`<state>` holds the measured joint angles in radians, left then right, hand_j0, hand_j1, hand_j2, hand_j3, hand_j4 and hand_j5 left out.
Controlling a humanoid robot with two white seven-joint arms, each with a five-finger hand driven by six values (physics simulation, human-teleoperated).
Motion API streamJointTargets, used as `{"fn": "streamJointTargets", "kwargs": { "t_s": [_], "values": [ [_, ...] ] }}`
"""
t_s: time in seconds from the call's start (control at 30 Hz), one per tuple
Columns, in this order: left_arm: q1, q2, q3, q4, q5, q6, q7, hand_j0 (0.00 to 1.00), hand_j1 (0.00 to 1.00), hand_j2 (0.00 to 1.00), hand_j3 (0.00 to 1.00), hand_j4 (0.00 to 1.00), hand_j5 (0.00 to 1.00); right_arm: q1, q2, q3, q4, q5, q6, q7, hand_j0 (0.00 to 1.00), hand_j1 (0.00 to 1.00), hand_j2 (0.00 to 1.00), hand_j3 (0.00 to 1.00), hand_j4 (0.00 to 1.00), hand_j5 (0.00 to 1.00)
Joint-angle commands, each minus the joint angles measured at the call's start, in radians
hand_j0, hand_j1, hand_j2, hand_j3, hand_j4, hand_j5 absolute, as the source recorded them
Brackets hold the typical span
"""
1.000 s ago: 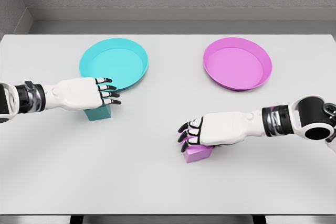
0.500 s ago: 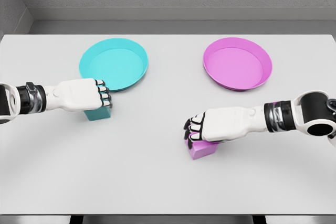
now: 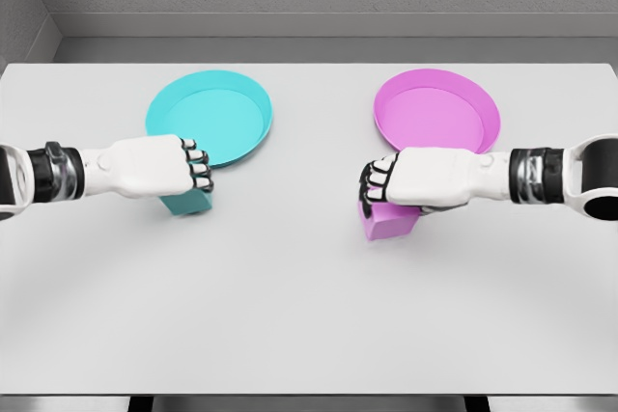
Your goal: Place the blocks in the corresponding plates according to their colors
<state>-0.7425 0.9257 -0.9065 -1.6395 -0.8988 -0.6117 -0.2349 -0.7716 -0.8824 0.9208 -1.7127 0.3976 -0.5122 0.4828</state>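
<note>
1. We see a teal block [image 3: 187, 203] on the white table [image 3: 309, 315], just in front of the near rim of the teal plate [image 3: 210, 116]. Only its lower part shows; the rest is hidden under the left hand [image 3: 154, 167].
2. We see a pink block [image 3: 389, 221] near the table's middle right, below the near left rim of the pink plate [image 3: 437, 116] and apart from it. Its front and side faces show as plain, flat pink; its top is covered by the right hand [image 3: 415, 180].
3. Both plates are round and shallow with a raised rim, and they sit side by side on the far half of the table, well apart. Neither holds a block.
4. The left arm enters from the left edge and lies nearly level, pointing right. The hand is palm down with fingers [image 3: 198, 169] curled over the teal block, clasping it from above.
5. The right arm enters from the right edge and lies nearly level, pointing left. Its fingers [image 3: 375, 180] are curled down around the pink block's top, gripping it.
6. We cannot say for certain whether either block rests on the table or is raised a little off it; the pink one seems to cast a faint shadow just beneath.
7. Count: two blocks, one teal and one pink; two plates, one teal and one pink; two hands, each closed on the block of its own side.
</note>
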Motion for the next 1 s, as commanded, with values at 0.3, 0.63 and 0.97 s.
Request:
{"fn": "streamJointTargets", "kwargs": {
  "t_s": [0.3, 0.63, 0.97],
  "values": [
    [-0.067, 0.013, 0.014, 0.004, 0.054, 0.001, -0.003, 0.59, 0.59, 0.59, 0.59, 0.59, 0.59, -0.015, -0.01, -0.094, 0.024, -0.005, 0.323, 0.0, 0.39, 0.39, 0.39, 0.39, 0.39, 0.39],
    [-0.167, -0.166, 0.011, 0.303, 0.031, 0.001, -0.026, 0.59, 0.59, 0.59, 0.59, 0.59, 0.59, -0.035, 0.006, -0.089, 0.051, -0.005, 0.587, -0.003, 0.39, 0.39, 0.39, 0.39, 0.39, 0.39],
    [-0.236, -0.269, 0.029, 0.46, 0.046, 0.001, -0.017, 0.8, 0.8, 0.8, 0.8, 0.8, 0.8, -0.06, 0.075, -0.051, 0.102, -0.005, 0.69, -0.004, 0.39, 0.39, 0.39, 0.39, 0.39, 0.39]
  ]
}}
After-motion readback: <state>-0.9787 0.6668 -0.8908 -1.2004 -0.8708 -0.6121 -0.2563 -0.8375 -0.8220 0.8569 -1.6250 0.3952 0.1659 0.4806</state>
